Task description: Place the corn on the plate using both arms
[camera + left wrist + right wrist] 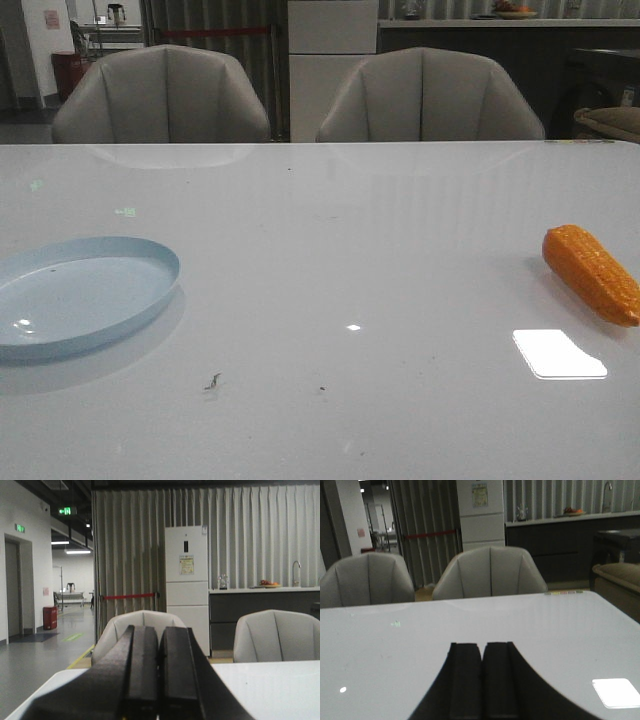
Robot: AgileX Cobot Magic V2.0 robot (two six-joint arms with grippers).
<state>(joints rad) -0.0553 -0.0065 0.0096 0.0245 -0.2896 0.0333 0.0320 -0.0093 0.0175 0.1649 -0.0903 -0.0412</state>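
Observation:
The orange corn [591, 272] lies on the white table at the far right in the front view. The pale blue plate [70, 296] sits at the left edge, empty. Neither gripper shows in the front view. In the left wrist view my left gripper [159, 630] has its black fingers pressed together, empty, level over the table's near edge and facing the chairs. In the right wrist view my right gripper [483, 646] is also shut and empty, over bare table. Corn and plate are out of both wrist views.
Two grey chairs [165, 95] [430, 95] stand behind the table's far edge. A bright light patch [558, 354] reflects on the tabletop in front of the corn. A small dark speck [212, 381] lies near the front middle.

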